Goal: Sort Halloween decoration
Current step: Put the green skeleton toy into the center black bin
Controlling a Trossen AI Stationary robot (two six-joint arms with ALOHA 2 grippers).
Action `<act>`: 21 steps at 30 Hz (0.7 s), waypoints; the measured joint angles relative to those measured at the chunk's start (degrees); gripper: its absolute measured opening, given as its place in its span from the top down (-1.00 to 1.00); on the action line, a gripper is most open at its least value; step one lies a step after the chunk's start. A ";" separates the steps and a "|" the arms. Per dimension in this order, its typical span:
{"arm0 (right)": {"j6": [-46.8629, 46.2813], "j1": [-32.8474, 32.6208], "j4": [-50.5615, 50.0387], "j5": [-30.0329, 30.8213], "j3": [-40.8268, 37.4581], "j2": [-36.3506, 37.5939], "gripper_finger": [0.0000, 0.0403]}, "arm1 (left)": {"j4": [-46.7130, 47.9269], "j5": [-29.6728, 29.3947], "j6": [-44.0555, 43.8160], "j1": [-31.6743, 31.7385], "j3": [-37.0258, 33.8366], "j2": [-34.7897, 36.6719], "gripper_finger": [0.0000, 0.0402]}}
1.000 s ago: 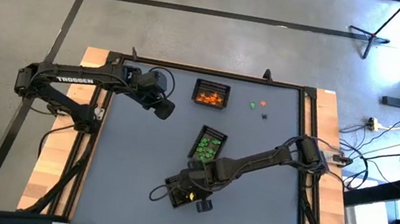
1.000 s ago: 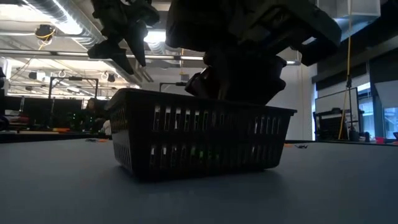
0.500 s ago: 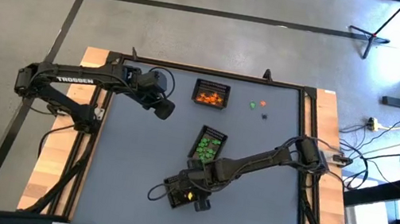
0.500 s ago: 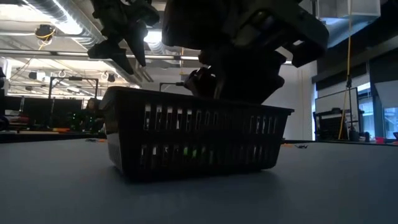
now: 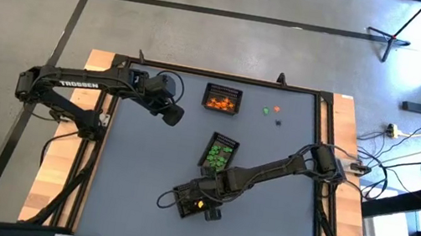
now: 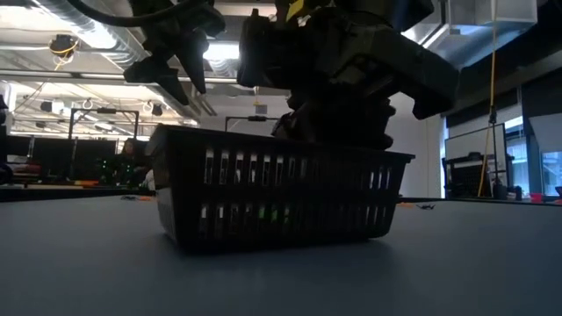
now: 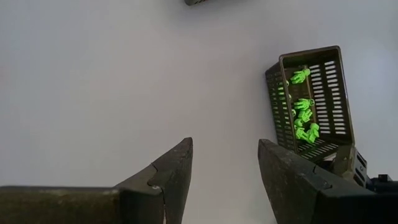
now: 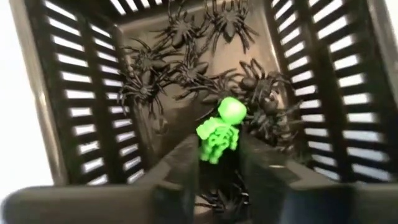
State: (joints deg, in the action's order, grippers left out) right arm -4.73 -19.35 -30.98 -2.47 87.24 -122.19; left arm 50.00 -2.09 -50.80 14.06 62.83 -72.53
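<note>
Notably: green skeleton (image 8: 220,129) (black spiders (image 8: 186,68) beneath)

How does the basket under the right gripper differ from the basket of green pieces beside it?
The basket under the right gripper holds black spiders, plus one green skeleton between the gripper's fingers; the green basket holds only green pieces. The spider basket is mostly covered by the right gripper in the high view; the green basket lies uncovered, farther up the table. Both are small black slotted baskets.
</note>
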 joint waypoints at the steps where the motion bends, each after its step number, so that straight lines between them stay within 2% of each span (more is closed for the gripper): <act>1: -0.02 0.00 -0.09 0.02 0.00 0.00 0.50 | 0.00 0.00 -0.01 0.01 0.00 0.00 0.13; 5: -0.04 -0.02 -1.22 0.00 0.78 0.00 0.86 | 0.00 0.00 -0.01 0.00 0.00 0.00 0.13; 7: -0.06 -0.08 -1.35 -0.01 1.51 0.00 0.95 | 0.00 0.00 -0.01 0.00 0.00 0.00 0.13; 21: 0.99 -0.11 -6.81 -0.09 7.88 0.00 0.97 | 0.00 0.00 0.00 0.01 0.00 0.00 0.13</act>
State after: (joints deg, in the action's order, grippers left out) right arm -3.74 -19.46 -37.79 -2.56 95.12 -122.19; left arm 50.00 -2.09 -50.80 14.07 62.83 -72.53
